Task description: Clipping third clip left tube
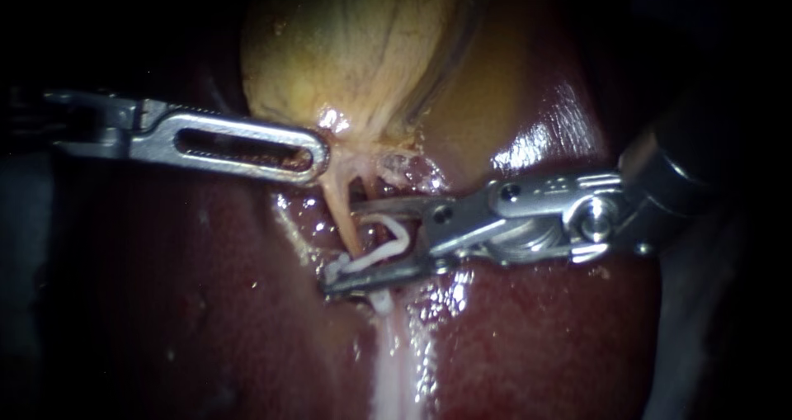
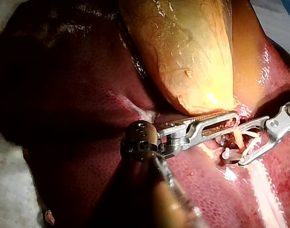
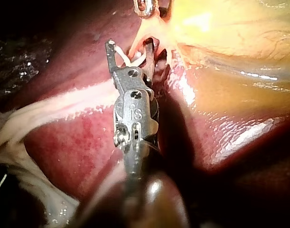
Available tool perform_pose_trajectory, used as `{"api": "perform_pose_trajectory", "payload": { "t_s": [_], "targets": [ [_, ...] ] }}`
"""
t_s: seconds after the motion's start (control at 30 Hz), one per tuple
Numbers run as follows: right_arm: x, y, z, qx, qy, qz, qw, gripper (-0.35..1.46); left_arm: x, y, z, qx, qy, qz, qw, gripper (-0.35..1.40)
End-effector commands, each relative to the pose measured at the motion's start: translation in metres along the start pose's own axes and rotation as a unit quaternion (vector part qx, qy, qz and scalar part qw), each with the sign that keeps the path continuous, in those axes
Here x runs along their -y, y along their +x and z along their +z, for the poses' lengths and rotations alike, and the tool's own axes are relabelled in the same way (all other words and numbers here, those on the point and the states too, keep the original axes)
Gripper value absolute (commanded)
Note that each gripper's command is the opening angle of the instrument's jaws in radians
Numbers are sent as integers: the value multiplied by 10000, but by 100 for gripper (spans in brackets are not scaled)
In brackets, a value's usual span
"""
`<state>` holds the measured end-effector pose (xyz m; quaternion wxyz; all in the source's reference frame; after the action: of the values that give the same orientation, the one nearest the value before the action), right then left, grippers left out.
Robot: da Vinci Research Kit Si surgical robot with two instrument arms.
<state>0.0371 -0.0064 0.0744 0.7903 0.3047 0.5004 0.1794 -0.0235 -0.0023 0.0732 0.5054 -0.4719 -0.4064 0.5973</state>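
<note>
Liver [image 1: 536, 337] fills the foreground, with the gallbladder [image 1: 355, 49] beyond both tips. Left instrument [image 1: 318, 153] clamps the gallbladder's neck and, I'd judge, draws it away to stretch the tubes. Right instrument [image 1: 342, 247] has its jaws standing apart, cradling a white clip [image 1: 388, 247]. The left tube [image 1: 340, 205] runs between them, so the clip appears to straddle it, not yet squeezed.

Left instrument [image 1: 318, 152]: its shaft fades into the dark at the left edge. Right instrument [image 1: 341, 247]: shaft cut off at the right edge. Its jaws, gripping the clip [image 1: 379, 255], cover part of the tube [image 1: 337, 205]; where clip meets tube can't be told. The gallbladder's [image 1: 346, 49] far end runs out of view.
</note>
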Motion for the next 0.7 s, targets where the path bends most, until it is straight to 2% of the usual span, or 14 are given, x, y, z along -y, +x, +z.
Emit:
{"api": "perform_pose_trajectory", "payload": {
  "t_s": [0.03, 0.17, 0.37, 0.7],
  "targets": [
    [-1, 1, 2, -32, -7, 87, 10000, 49, 0, 0, 0, 2, 3, 3, 10000, -35],
    [-10, 4, 7, -303, 35, 384, 9988, 49, 0, 0, 1, 0, 4, 3, 10000, -35],
    [-17, 7, 13, -674, 232, 811, 9942, 49, -1, 0, 1, -1, 5, 3, 10000, -35],
    [-21, 20, 10, -1038, 548, 1152, 9864, 45, -1, 0, 2, -3, 7, 3, 10000, -35]
  ]
}}
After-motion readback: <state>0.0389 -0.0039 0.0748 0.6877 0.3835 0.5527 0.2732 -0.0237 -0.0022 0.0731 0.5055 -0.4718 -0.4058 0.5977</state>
